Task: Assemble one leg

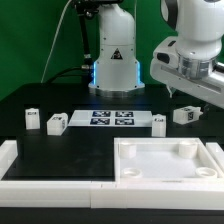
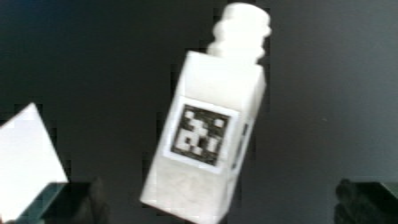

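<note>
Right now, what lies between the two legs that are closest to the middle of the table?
The marker board lies there, between the leg on the exterior view's left and the leg on its right. The exterior view shows it.

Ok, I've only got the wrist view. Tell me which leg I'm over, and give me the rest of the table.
Observer: The gripper hangs open above the leg that is furthest to the exterior view's right.
Operator: Give me the other legs.
Observer: There are three more. The second leg is just beside yours, and the third leg and fourth leg sit at the exterior view's left.
Operator: Say what lies between the two pairs.
Observer: The marker board lies there, and the large white panel lies nearer the camera.
</note>
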You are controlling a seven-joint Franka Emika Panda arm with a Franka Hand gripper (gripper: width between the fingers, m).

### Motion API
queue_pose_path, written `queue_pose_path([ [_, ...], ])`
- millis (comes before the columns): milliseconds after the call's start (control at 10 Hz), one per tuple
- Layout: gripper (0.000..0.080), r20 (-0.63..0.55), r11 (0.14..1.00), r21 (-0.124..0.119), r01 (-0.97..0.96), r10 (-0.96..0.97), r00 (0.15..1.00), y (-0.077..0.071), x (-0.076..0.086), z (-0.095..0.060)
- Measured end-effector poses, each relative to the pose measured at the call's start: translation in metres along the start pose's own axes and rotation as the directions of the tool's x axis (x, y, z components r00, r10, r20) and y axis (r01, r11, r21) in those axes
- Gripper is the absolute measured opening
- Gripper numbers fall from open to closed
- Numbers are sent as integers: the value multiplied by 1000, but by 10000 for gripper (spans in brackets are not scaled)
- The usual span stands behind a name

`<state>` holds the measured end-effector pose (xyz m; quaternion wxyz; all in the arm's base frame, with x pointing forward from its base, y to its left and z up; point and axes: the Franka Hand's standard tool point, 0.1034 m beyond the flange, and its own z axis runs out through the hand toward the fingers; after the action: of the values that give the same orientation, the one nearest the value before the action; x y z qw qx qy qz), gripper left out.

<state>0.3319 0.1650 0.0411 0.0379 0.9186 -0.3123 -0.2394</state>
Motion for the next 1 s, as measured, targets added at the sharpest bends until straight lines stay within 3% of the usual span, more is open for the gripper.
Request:
queue_pose_path([
  [100, 648, -25, 1000, 27, 9, -9, 1000, -4, 1, 0],
  [300, 648, -9, 1000, 10, -2, 2, 1000, -3, -3, 1],
  [600, 648, -10, 1000, 11, 6, -6, 1000, -2, -2, 3],
  [1000, 648, -29, 999, 13, 37, -36, 999, 15, 1, 20],
])
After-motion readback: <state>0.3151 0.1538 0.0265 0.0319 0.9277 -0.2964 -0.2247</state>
